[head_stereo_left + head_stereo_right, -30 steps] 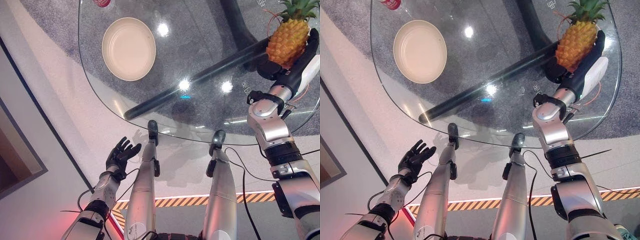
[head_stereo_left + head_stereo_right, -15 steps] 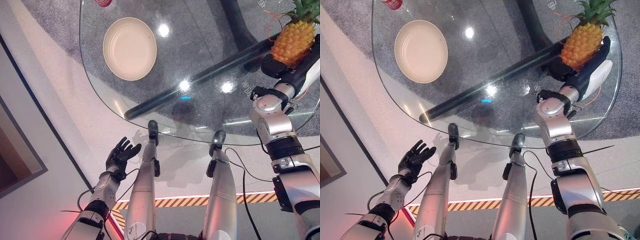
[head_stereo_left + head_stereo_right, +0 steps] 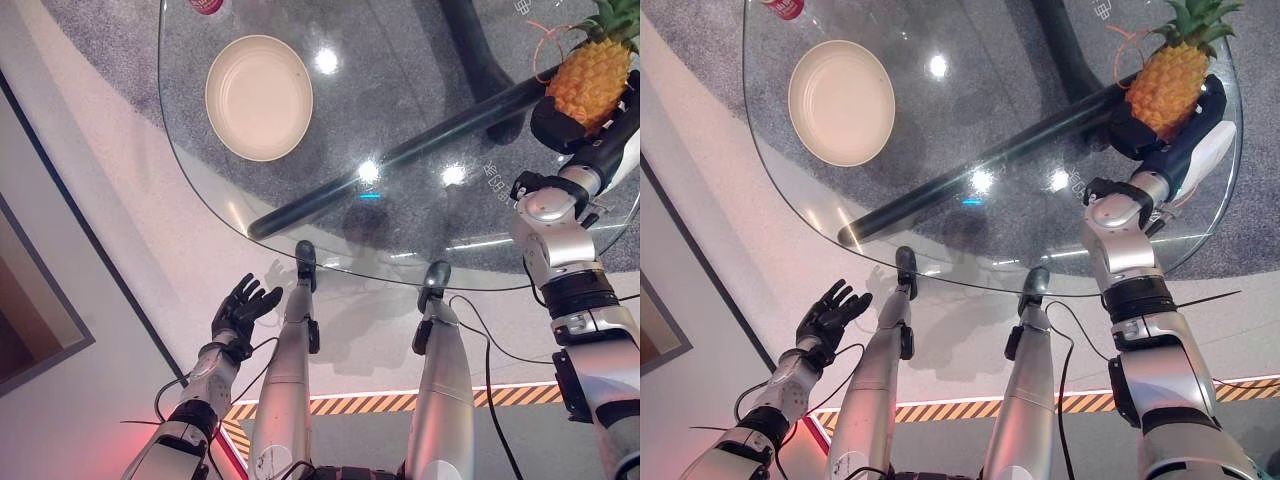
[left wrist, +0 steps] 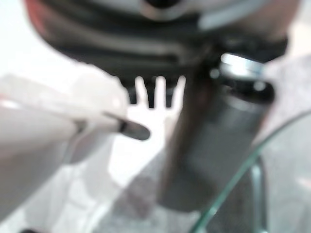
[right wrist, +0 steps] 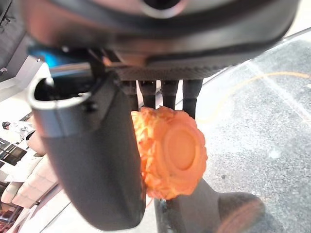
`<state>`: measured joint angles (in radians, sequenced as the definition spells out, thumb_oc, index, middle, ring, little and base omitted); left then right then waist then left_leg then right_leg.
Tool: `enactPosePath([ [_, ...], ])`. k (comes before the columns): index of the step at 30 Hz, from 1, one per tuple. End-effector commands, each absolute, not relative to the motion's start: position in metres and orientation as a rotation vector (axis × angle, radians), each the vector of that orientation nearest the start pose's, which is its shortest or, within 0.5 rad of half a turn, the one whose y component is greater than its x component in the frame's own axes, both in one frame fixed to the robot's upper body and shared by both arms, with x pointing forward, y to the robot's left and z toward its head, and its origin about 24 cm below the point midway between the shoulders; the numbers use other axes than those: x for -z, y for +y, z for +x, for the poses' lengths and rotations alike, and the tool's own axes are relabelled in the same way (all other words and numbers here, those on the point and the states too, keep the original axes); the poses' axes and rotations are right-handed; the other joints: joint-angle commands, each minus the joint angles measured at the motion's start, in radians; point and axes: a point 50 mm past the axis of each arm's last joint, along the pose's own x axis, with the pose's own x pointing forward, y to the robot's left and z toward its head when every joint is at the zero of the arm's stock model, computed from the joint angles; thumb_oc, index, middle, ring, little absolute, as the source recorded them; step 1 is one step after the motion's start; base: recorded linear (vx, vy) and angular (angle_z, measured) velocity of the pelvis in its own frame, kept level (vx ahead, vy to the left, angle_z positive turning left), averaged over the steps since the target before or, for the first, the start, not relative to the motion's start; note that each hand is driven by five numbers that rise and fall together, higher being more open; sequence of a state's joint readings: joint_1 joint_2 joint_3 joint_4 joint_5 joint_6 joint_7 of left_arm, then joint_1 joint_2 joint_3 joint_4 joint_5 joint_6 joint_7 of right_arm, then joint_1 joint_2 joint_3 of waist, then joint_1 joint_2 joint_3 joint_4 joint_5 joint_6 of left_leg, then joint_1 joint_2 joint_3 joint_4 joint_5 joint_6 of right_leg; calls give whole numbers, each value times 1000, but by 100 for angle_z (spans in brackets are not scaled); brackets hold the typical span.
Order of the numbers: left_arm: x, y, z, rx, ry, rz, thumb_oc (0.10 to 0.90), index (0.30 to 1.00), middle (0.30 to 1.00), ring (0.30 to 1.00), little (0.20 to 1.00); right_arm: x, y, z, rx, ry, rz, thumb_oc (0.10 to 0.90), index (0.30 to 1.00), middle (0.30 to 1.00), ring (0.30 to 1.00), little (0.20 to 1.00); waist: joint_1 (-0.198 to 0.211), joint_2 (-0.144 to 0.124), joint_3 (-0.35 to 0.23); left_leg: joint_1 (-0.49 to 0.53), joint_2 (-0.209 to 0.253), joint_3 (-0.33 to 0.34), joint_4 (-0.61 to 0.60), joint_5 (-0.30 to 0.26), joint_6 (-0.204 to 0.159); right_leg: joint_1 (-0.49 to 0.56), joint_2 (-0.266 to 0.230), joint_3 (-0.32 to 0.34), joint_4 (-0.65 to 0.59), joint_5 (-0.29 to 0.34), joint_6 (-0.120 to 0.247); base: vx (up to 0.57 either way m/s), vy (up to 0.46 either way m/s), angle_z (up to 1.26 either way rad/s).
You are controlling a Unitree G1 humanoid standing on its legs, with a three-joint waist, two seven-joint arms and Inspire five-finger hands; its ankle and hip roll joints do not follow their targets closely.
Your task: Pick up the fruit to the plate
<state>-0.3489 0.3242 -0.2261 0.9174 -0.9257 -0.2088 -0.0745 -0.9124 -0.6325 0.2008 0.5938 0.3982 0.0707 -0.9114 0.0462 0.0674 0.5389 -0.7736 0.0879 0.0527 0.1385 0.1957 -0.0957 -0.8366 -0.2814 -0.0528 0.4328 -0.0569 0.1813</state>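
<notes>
Pineapple [image 3: 1168,82]: over the glass table's [image 3: 970,130] far right edge, clasped in the right hand.
Right hand [image 3: 1185,135]: fingers and thumb curled around the fruit.
Left hand [image 3: 830,310]: low beside the table, fingers spread, empty.
Plate [image 3: 840,102]: far left, well apart, bare.

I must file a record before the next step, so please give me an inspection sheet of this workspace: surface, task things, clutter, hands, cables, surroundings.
Surface: round-cornered glass table, with bright light reflections.
Job's things: pineapple at the table's far right, in the right hand; cream plate empty, at the far left.
Clutter: red can beyond the plate, partly cut off.
Hands: right hand curled round the pineapple; left hand open, low beside the table, holding nothing.
Cables: a thin orange one looped by the pineapple.
Surroundings: grey speckled floor beneath the glass; striped hazard tape on the floor.
</notes>
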Motion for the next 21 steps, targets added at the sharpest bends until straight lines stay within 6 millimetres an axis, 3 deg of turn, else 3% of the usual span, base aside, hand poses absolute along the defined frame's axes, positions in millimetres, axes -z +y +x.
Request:
enactPosePath([
  [1, 39, 240, 279, -222, 319, -416, 800, 900, 900, 900, 900, -230, -276, 369, 869, -296, -199, 100, 300, 300, 300, 200, 1, 27, -19, -20, 33, -52, 111, -110, -19, 18, -7, -73, -136, 143, -15, 0, 0, 0],
  [11, 16, 251, 293, -296, 189, -520, 800, 900, 900, 900, 900, -229, -276, 369, 850, -308, -240, 100, 300, 300, 300, 200, -1, 26, -19, -5, 33, -53, 102, -109, -23, 30, -11, -73, -141, 142, -10, -3, -3, 2],
  [19, -23, 265, 312, -375, -6, -671, 800, 900, 900, 900, 900, -230, -269, 368, 820, -341, -299, 100, 300, 300, 300, 200, -5, 10, -19, 0, 36, -57, 93, -107, -27, 38, -7, -76, -144, 139, -10, -1, -5, 0],
  [21, -42, 270, 320, -408, -88, -709, 800, 900, 900, 900, 900, -232, -262, 369, 801, -364, -315, 100, 300, 300, 300, 200, -7, 1, -19, -1, 38, -58, 89, -105, -28, 40, -4, -78, -146, 139, -9, -14, -47, 0],
])
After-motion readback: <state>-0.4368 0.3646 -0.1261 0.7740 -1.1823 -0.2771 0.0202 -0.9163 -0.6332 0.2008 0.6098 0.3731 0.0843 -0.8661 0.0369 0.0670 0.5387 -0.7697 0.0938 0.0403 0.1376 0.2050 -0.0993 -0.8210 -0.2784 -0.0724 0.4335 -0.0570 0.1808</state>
